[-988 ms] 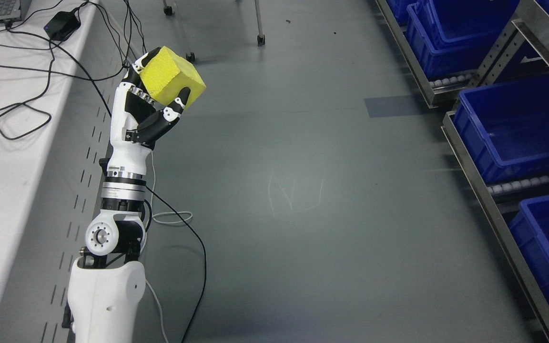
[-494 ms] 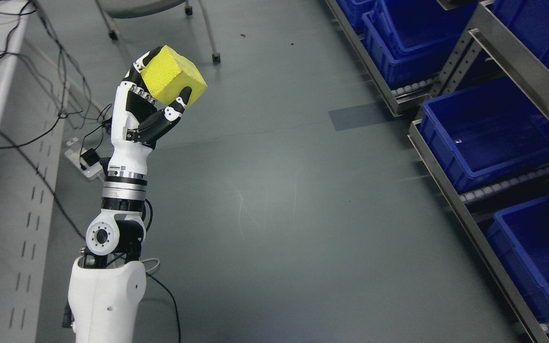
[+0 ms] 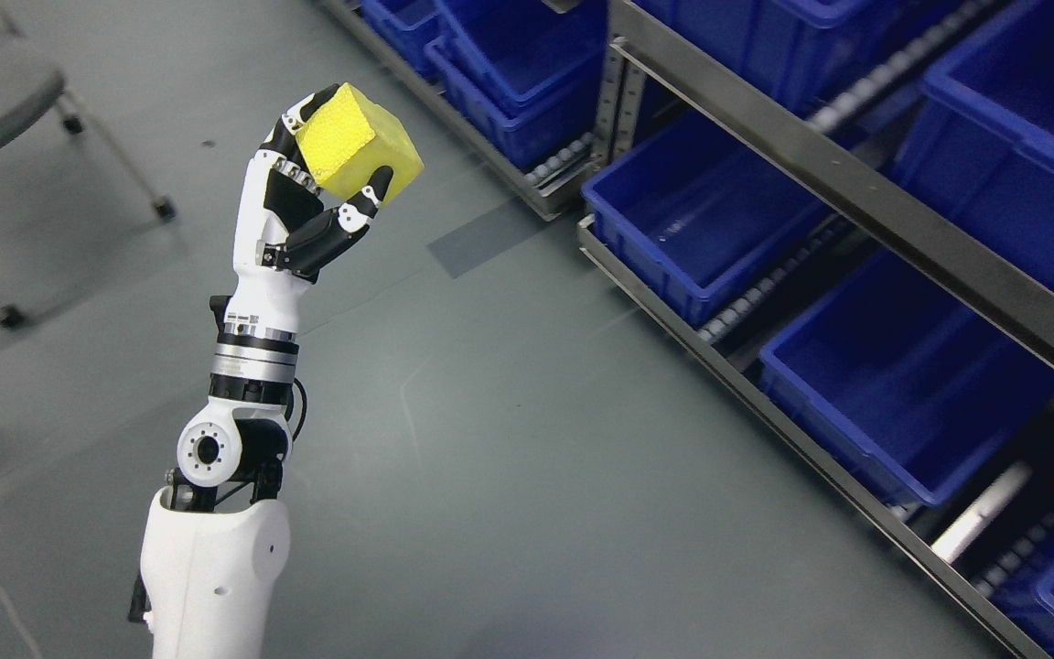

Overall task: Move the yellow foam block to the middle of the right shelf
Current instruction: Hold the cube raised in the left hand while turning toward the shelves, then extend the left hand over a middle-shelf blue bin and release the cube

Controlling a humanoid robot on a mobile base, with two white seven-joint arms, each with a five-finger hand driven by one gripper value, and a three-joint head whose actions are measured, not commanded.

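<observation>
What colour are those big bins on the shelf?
Deep blue, seen in the head view: the bins sit on a grey metal shelf.

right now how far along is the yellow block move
Pickup looks done: the left hand grips the yellow foam block, raised above the floor. In hand: carrying, with the shelf and its blue bins at the right. Left: reaching the shelf's middle and releasing it.

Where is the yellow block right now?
In the head view, the yellow block is at the upper left, held up in the robot's left hand above the grey floor. The shelf of blue bins stands off to its right.
</observation>
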